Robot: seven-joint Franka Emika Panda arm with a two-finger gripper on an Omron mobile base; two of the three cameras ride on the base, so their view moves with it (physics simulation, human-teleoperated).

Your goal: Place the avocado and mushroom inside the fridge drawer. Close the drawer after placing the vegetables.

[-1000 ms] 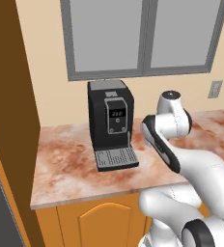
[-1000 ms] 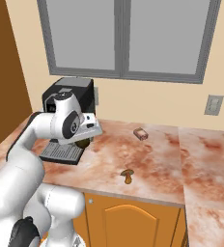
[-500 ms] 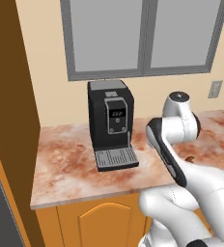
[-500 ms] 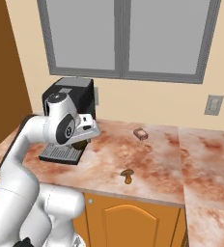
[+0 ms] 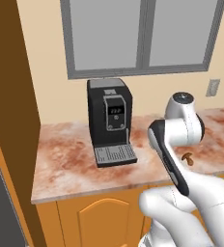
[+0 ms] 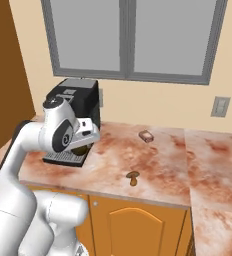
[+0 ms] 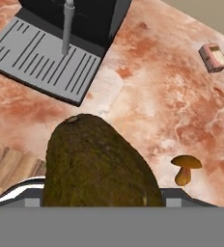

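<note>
The dark olive-brown avocado bulks large at the bottom of the hand view, and my gripper is shut on it. It hangs above the marbled counter, just in front of the coffee machine's drip tray. In the right base view the avocado peeks out under the white hand. The small tan mushroom lies on its side on the counter to the right, near the front edge; it appears as mushroom and mushroom too. The fridge drawer is out of view.
A black coffee machine stands at the back of the counter under the window. A small pale brown-grey blocky item lies further back on the right. A tall brown panel borders the counter's left end.
The arm has shifted slightly with the avocado still held above the counter by the drip tray. The mushroom and the blocky item have not moved.
</note>
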